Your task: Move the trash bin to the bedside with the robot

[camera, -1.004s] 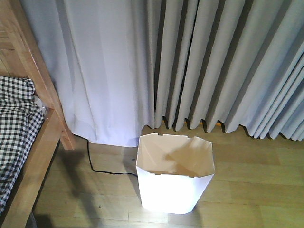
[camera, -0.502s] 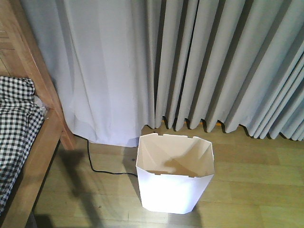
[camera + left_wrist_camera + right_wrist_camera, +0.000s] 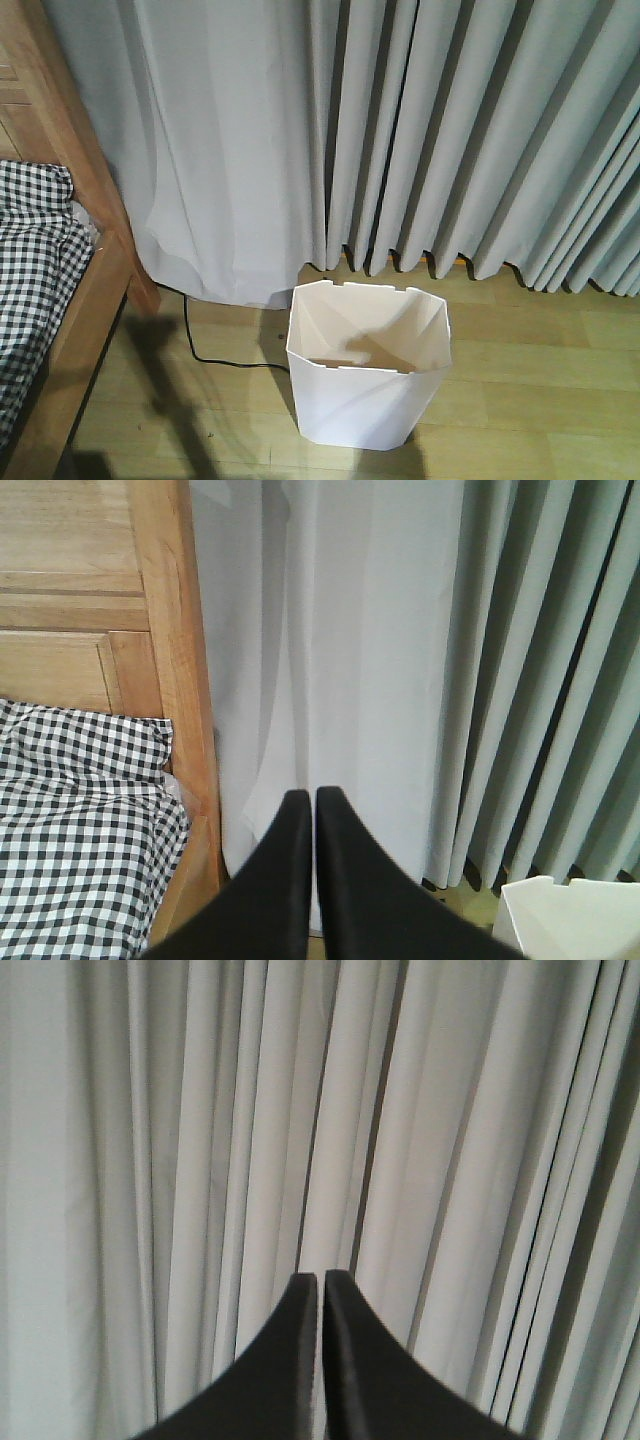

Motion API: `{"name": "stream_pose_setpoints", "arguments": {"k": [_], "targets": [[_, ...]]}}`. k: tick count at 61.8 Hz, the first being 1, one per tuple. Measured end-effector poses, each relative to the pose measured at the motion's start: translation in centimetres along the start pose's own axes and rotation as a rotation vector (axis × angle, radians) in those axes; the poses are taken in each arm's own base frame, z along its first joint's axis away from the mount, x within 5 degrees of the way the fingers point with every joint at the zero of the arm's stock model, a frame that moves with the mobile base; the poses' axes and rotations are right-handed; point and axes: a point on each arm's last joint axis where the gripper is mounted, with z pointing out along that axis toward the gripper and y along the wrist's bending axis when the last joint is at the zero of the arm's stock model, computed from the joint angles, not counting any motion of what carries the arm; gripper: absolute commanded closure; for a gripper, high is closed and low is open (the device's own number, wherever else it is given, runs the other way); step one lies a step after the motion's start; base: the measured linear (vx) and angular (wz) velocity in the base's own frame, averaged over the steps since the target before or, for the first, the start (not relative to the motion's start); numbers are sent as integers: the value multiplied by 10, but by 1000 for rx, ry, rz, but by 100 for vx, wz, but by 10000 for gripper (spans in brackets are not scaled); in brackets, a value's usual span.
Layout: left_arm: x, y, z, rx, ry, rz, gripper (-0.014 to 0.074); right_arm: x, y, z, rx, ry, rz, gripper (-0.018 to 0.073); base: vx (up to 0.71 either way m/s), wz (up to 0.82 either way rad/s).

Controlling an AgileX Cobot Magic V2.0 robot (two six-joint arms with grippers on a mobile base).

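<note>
The trash bin [image 3: 367, 365] is seen standing upright on the wooden floor [image 3: 540, 380], just in front of the hem of the grey curtain [image 3: 400, 130] and apart from the bedside [image 3: 75, 330] at the left edge of the front-facing view. Its whole open top is shown only there: the cream interior is lit and shadowed, and nothing can be made out in it. A black cable [image 3: 215, 355] is seen on the floor between the bed frame and the bin, running up to the bin's left side.

In the left wrist view only a white corner of the trash bin [image 3: 570, 920] is caught at the lower right, while the bedside [image 3: 165, 660] is given more fully, with its wooden headboard and the checked bedding [image 3: 80, 850] lying against it. The left hand [image 3: 311, 798] is shown clenched, its two black fingers pressed tip to tip with nothing between them.

In the right wrist view neither bin nor bed is shown; only curtain folds are seen behind the right hand [image 3: 320, 1280], which is likewise clenched on nothing.
</note>
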Motion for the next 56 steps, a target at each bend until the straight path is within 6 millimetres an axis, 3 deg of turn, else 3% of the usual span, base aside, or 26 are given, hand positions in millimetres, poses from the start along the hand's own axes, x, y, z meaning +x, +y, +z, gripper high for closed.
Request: {"name": "stream_pose_setpoints", "arguments": {"k": [11, 29, 56], "targets": [[0, 0, 0, 0, 0, 0, 602, 10, 0, 1, 13, 14, -43, 570, 0, 0], [0, 0, 0, 0, 0, 0, 602, 54, 2, -1, 38, -34, -15, 570, 0, 0], [0, 0, 0, 0, 0, 0, 602, 58, 2, -1, 36, -8, -9, 570, 0, 0]]}}
